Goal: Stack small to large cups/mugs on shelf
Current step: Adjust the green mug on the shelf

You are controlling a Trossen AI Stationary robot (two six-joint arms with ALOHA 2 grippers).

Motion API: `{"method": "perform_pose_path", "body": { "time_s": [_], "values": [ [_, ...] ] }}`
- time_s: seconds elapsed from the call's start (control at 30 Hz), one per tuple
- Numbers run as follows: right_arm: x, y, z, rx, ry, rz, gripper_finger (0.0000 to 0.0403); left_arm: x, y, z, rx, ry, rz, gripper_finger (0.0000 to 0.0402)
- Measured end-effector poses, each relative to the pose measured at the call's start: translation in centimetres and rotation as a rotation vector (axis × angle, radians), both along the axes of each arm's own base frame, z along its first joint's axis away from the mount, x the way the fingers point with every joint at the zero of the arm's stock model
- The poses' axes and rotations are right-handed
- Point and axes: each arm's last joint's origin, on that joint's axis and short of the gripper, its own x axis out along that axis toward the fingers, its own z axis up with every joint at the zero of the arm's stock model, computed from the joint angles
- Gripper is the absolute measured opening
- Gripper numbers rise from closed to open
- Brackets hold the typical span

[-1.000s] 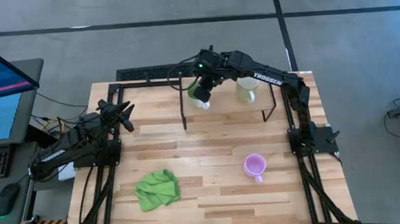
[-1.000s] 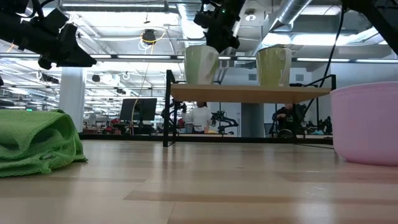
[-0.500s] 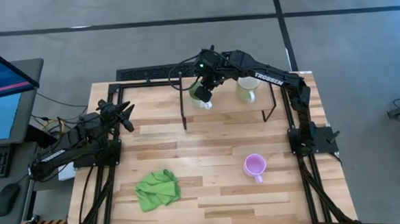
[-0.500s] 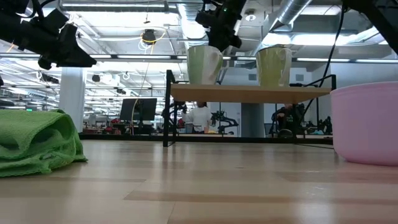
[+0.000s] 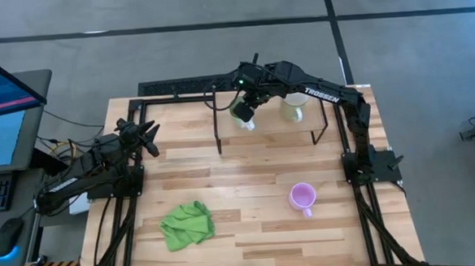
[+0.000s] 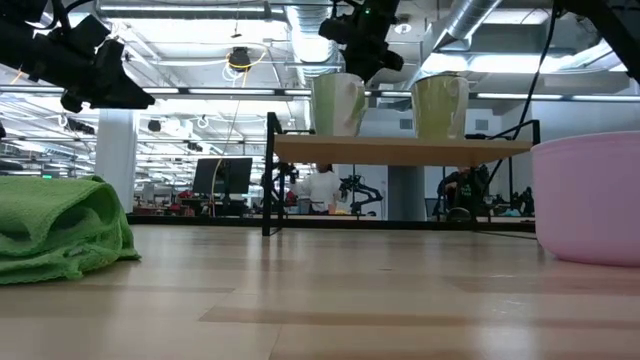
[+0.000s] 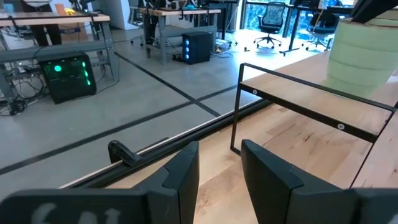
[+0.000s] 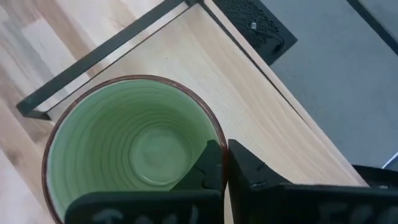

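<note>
While right gripper (image 8: 225, 163) pinches green mug (image 8: 134, 152)

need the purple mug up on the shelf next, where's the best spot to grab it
Grip the lilac mug by its rim, from straight above. It stands upright and open-mouthed on the table, its handle toward the front edge, so one finger could drop inside the wall, likely opposite the handle.
</note>
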Motion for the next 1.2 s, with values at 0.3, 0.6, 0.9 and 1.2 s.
{"method": "perform_pose_path", "body": {
  "time_s": [0.3, 0.6, 0.9, 1.2],
  "values": [
    [-1.3, 0.7, 0.7, 0.002, 0.020, -0.139, 0.0013, 0.1, -0.1, 0.0, -0.006, -0.002, -0.027, 0.0110],
    [-1.9, 0.9, 0.6, 0.037, 0.046, -0.219, 0.0013, 0.2, -0.2, 0.0, -0.019, -0.010, -0.097, 0.0110],
    [-2.4, 1.2, 0.5, 0.019, 0.092, -0.285, 0.0013, 0.2, -0.2, 0.0, -0.023, -0.016, -0.103, 0.0110],
    [-2.8, 1.2, 0.4, 0.005, 0.117, -0.338, 0.0013, 0.2, -0.2, 0.0, -0.023, -0.017, -0.103, 0.0110]
  ]
}}
